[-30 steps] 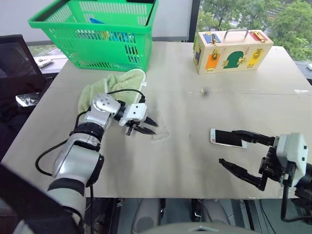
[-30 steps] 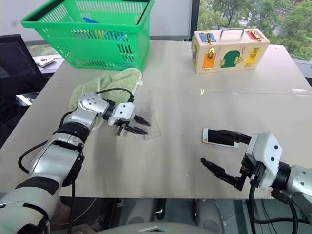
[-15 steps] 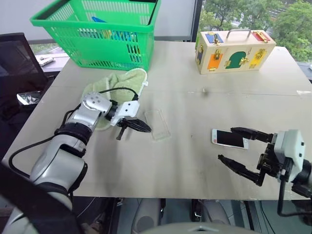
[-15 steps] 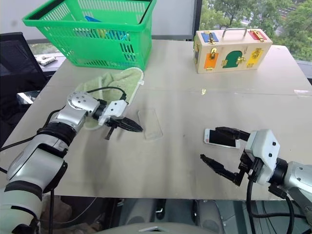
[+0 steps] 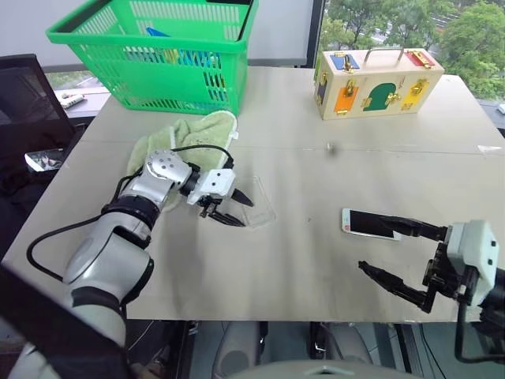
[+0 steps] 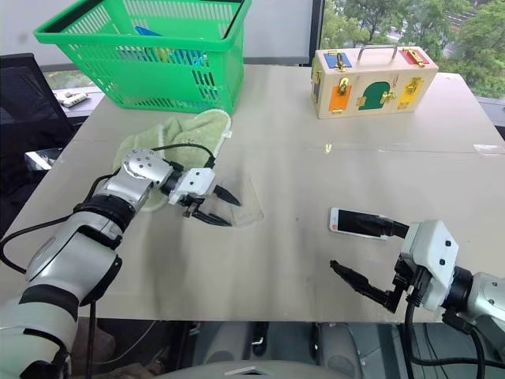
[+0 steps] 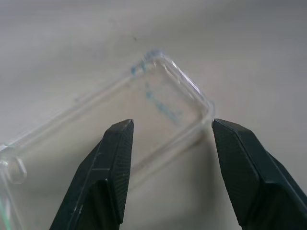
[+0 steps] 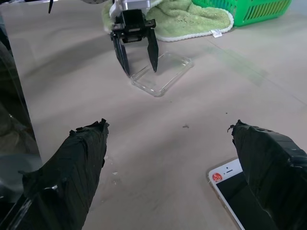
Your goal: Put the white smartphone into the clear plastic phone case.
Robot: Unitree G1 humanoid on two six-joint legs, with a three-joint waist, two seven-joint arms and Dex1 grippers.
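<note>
The clear plastic phone case (image 5: 259, 202) lies flat on the table, just right of a pale green towel. My left gripper (image 5: 246, 213) stands open at the case's left end. In the left wrist view its two black fingers (image 7: 115, 167) straddle one short end of the case (image 7: 160, 103) without pinching it. The white smartphone (image 5: 365, 223) lies screen up at the right. My right gripper (image 5: 372, 242) is wide open there, its far finger reaching over the phone's right end. The right wrist view shows the phone (image 8: 235, 187) beside one finger and the case (image 8: 165, 74) further off.
A pale green towel (image 5: 185, 138) lies behind my left arm. A green basket (image 5: 158, 51) stands at the back left and a wooden latch box (image 5: 379, 79) at the back right. The table's front edge (image 5: 276, 320) runs just below my right gripper.
Half a second ago my left gripper was shut and a little left of the case. Now it is open with its fingers at the case's end. The right gripper has stayed wide open by the phone.
</note>
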